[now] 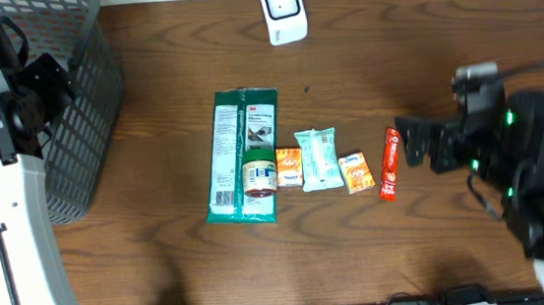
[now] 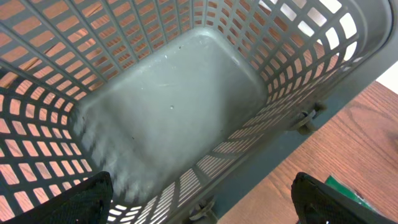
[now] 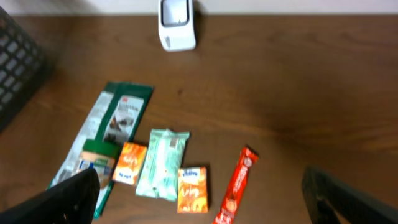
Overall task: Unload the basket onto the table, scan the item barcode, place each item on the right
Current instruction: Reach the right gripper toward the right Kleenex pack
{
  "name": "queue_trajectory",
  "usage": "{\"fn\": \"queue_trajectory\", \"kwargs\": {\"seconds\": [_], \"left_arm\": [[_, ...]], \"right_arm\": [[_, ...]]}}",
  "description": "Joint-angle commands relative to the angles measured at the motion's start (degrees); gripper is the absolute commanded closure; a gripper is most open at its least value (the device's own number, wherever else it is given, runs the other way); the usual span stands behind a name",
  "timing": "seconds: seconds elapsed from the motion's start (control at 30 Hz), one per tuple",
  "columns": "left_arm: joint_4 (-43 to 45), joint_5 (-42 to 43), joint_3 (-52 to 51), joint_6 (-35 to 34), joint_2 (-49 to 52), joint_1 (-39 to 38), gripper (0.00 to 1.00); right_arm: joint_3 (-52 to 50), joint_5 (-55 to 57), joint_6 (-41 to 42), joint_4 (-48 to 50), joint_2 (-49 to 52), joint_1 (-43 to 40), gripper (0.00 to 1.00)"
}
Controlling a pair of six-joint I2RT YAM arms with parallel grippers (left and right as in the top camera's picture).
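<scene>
Several items lie in a row mid-table: a long green package (image 1: pixel 239 145), a small jar (image 1: pixel 259 176) on its lower end, an orange packet (image 1: pixel 289 167), a mint-green wipes pack (image 1: pixel 318 158), an orange tissue pack (image 1: pixel 356 172) and a red stick (image 1: pixel 389 163). A white scanner (image 1: pixel 283 10) stands at the far edge. My right gripper (image 1: pixel 419 143) hovers open just right of the red stick (image 3: pixel 236 185), holding nothing. My left gripper (image 2: pixel 202 205) hangs open and empty over the grey basket (image 2: pixel 174 106). A barcode shows on the long green package.
The grey mesh basket (image 1: pixel 70 101) stands at the far left of the wooden table, and nothing lies inside it. In the right wrist view the scanner (image 3: pixel 176 23) faces the row, and a corner of the basket (image 3: pixel 18 56) shows at the left.
</scene>
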Motion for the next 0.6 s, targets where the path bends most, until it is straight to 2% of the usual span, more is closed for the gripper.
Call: {"fn": "queue_trajectory", "kwargs": {"seconds": [0.0, 0.03, 0.1, 0.13, 0.3, 0.5, 0.53, 0.57], "left_arm": [[0.0, -0.7, 0.3, 0.5, -0.1, 0.3, 0.08], [0.0, -0.7, 0.3, 0.5, -0.1, 0.3, 0.08], [0.0, -0.7, 0.3, 0.5, -0.1, 0.3, 0.08], [0.0, -0.7, 0.3, 0.5, -0.1, 0.3, 0.08], [0.0, -0.7, 0.3, 0.5, -0.1, 0.3, 0.08], [0.0, -0.7, 0.3, 0.5, -0.1, 0.4, 0.08], [0.0, -0.7, 0.3, 0.6, -0.1, 0.4, 0.08], [0.0, -0.7, 0.3, 0.5, -0.1, 0.4, 0.08]], "right_arm": [[8.7, -2.8, -1.2, -3.8, 4.5, -0.3, 0.01], [9.7, -5.0, -1.5, -4.4, 5.4, -0.3, 0.01], [12.0, -8.4, -1.6, -6.3, 7.8, -0.3, 0.18], [14.1, -8.6, -1.6, -8.8, 10.0, -0.3, 0.23], [27.1, -8.0, -1.7, -21.7, 21.6, -0.3, 0.33], [42.9, -6.5, -1.6, -33.3, 35.2, 0.0, 0.27], [42.9, -6.4, -1.6, -33.2, 36.4, 0.3, 0.24], [42.6, -6.5, -1.6, -33.2, 37.3, 0.5, 0.16]]}}
